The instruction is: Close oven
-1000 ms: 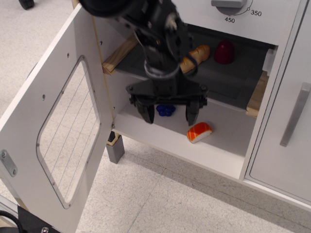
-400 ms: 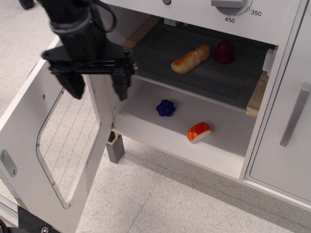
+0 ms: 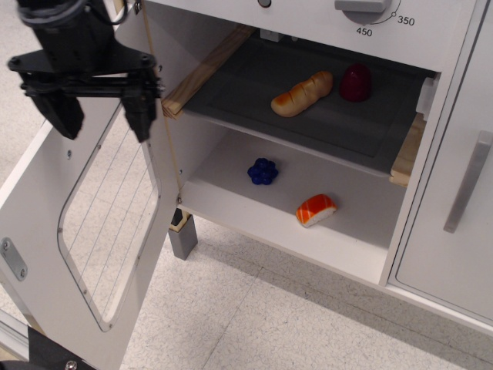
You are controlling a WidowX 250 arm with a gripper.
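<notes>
The oven fills the upper right and centre of the view, a white wooden toy with its cavity exposed and its door swung wide open toward 8 o'clock, the inner face of the door and its rounded, wire-lined window turned up to the camera. The black claw hangs at about 10 o'clock, over the upper part of the open door, its two fingers pointing down and spread wide with nothing between them; whether they touch the door panel cannot be told. Inside, on the dark grey shelf, a bread loaf lies tilted, with a dark red rounded piece just beside it at its 2 o'clock. On the white floor of the cavity below, a small blue piece sits toward the back and an orange-and-white sushi piece lies nearer the front edge, apart from it at 4 o'clock. The temperature dial shows at 1 o'clock, with 450 and 350 printed beside it. At 3 o'clock stands a plain cabinet door with a straight metal bar handle.
</notes>
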